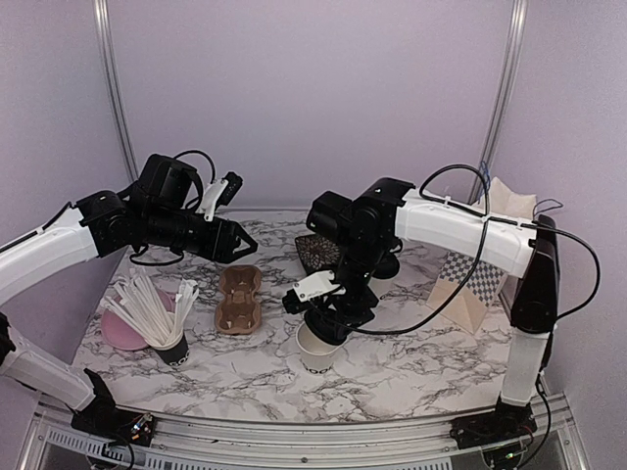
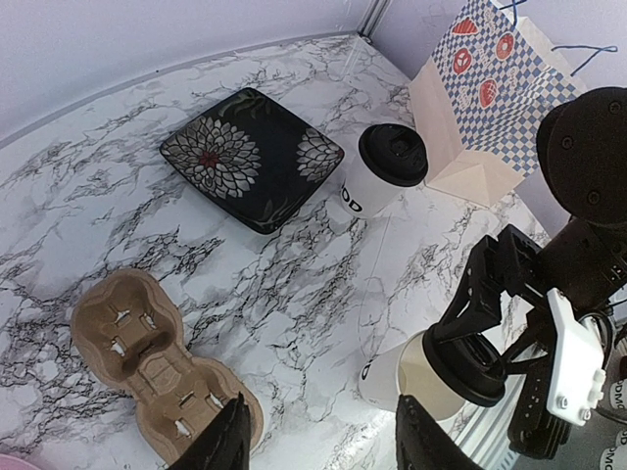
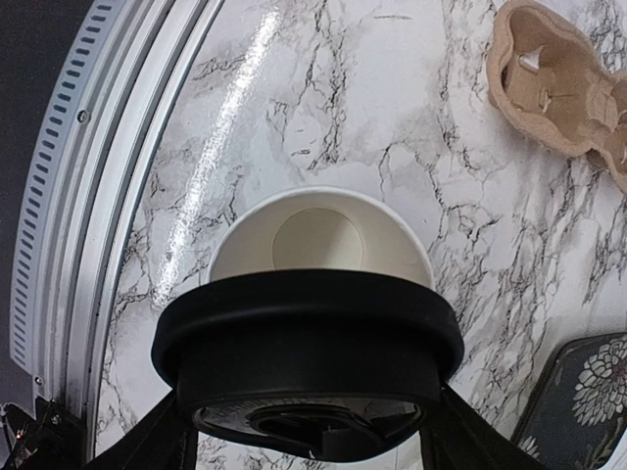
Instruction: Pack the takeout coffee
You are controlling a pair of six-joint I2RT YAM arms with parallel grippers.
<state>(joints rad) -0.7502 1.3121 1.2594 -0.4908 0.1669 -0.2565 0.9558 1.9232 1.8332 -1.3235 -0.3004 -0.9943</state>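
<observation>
Top view: the right gripper pinches a black lid straight above an open white paper cup, which stands upright to the right of the cardboard cup tray.

Left wrist view: the left gripper, spread and empty, hangs over the tray. A lidded cup with dark lettering stands well beyond the tray.

Right wrist view: the lid is tilted, with the open cup's empty mouth just below and slightly ahead of it.

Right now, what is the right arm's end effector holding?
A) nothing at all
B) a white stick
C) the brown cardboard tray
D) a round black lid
D: the right end effector is clamped on a round black lid, holding it over the open white cup.
</observation>
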